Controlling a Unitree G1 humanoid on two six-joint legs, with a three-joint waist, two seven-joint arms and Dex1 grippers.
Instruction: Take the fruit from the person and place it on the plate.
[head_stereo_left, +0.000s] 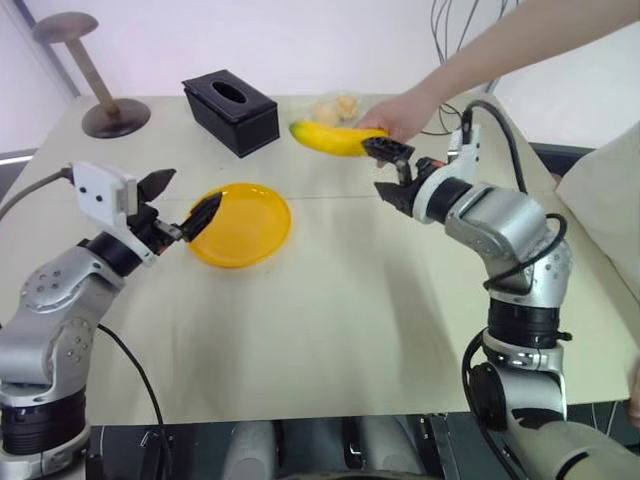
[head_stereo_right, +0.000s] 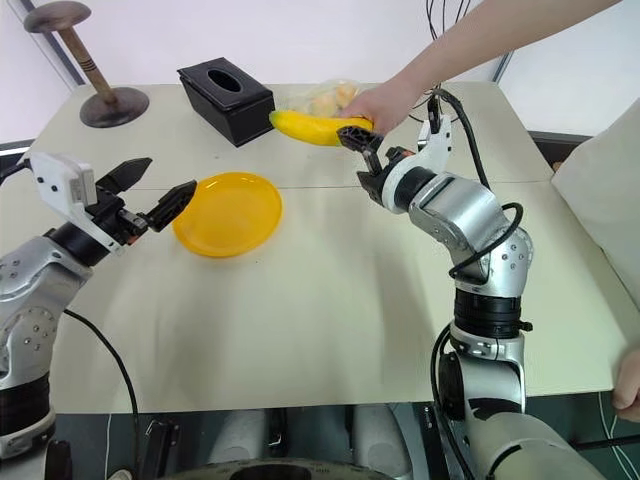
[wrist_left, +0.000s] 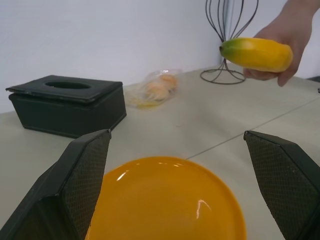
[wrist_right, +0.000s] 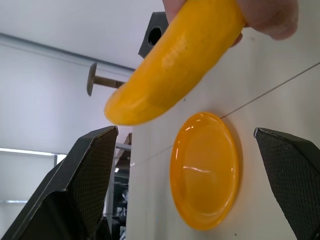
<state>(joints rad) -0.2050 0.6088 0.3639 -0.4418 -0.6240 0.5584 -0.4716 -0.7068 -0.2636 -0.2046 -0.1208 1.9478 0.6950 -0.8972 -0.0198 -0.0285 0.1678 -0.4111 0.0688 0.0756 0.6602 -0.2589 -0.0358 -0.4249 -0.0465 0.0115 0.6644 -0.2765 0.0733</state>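
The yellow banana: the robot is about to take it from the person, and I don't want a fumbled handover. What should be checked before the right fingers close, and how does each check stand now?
1. Right gripper open: ok, its fingers stand wide apart.
2. Curved yellow banana within reach: ok, just beyond the fingers, not yet between them.
3. The person's hand has a firm hold: ok, gripping one end.
4. Free length to grasp: ok, the greenish end sticks out bare.
5. Round glossy orange-yellow plastic plate free: ok, nothing lies on it.
6. Left gripper out of the way: ok, open at the plate's edge.
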